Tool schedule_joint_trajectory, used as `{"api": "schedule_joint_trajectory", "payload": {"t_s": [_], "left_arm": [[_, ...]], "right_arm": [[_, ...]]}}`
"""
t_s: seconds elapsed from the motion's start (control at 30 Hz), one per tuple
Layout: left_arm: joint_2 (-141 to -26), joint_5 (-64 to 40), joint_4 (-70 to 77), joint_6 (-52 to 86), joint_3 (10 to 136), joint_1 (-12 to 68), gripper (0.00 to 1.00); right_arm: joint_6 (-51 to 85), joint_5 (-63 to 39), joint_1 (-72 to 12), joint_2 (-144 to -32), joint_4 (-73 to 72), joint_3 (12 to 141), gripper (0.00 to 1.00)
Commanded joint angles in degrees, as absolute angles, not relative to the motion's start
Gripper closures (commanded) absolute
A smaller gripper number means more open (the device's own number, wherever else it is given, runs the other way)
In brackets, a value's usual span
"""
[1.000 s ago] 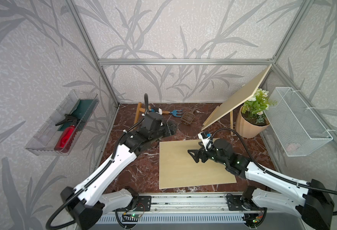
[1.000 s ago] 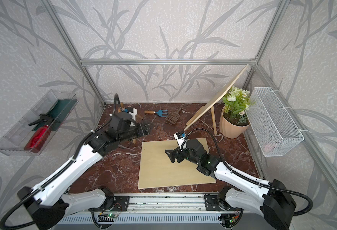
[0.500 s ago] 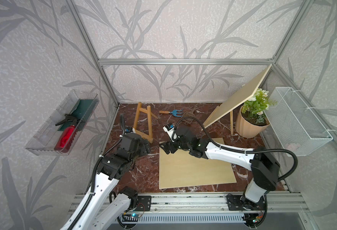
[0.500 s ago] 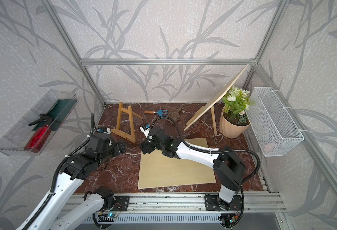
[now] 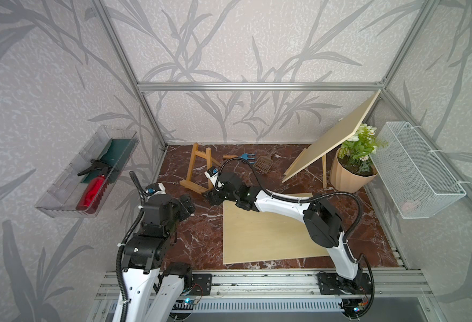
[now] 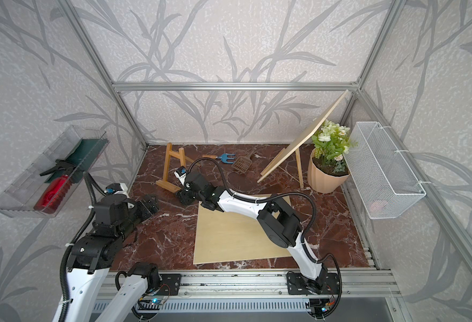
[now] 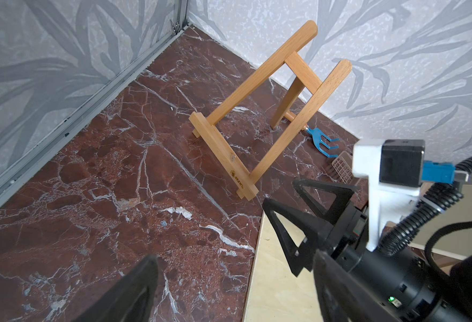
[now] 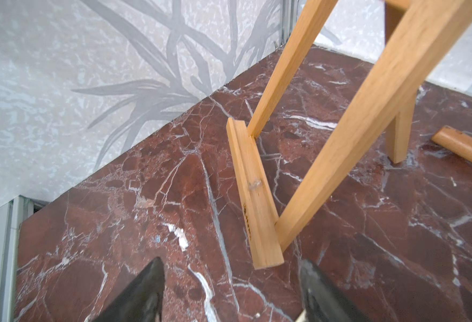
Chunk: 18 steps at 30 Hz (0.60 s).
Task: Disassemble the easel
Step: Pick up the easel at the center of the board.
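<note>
Right pincer [image 8: 231,260] is hovering spread, untouching, at the near end of the easel [image 5: 191,164] ledge, the easel standing upright at the back left of the tabletop [image 5: 198,231], blue rake [image 5: 248,157] lying just beyond, left pincer [image 5: 188,205] hanging spread, well apart.

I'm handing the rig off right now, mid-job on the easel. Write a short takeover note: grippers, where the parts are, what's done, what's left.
Left gripper: open, empty, over the red marble tabletop, apart from the work.
Right gripper: open, empty, low at the near end of the easel's front ledge, not gripping it.
Small wooden A-frame easel: standing whole at the back left, rear leg out, nothing on it.
Pale plywood panel: flat on the tabletop, nearer the robot.
Done: no easel part separated yet.
Left: grip the easel and take it apart, probably starting at the ledge.
</note>
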State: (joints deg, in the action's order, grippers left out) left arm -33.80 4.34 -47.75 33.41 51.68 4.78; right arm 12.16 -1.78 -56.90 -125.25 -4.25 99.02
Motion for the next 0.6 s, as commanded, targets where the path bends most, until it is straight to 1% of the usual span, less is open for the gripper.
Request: {"api": "schedule_joint_trajectory", "payload": {"t_s": [0.0,0.1,0.23,0.3,0.5,0.57], "left_arm": [[-32.9,3.3,-47.0,33.7,51.3,3.9,0.14],[-32.7,2.2,-46.8,33.7,51.3,2.8,0.14],[-33.2,-1.5,-46.1,34.2,51.1,0.2,0.14],[-33.4,-2.4,-46.0,34.3,51.0,-0.2,0.14],[-34.0,-3.2,-45.8,34.3,51.0,-0.5,0.14],[-34.2,-3.7,-45.7,34.3,50.9,-0.5,0.14]], "right_arm": [[12.9,-0.4,-55.1,-127.5,-6.2,101.8,0.25],[14.5,-2.5,-53.3,-129.8,-7.2,103.8,0.25],[15.1,-6.8,-51.6,-133.4,-8.6,107.5,0.31],[15.0,-9.1,-51.1,-134.8,-11.3,107.7,0.32],[18.7,-12.7,-50.2,-137.9,-21.7,106.7,0.49],[19.5,-13.5,-50.2,-138.9,-23.7,107.3,0.52]]}}
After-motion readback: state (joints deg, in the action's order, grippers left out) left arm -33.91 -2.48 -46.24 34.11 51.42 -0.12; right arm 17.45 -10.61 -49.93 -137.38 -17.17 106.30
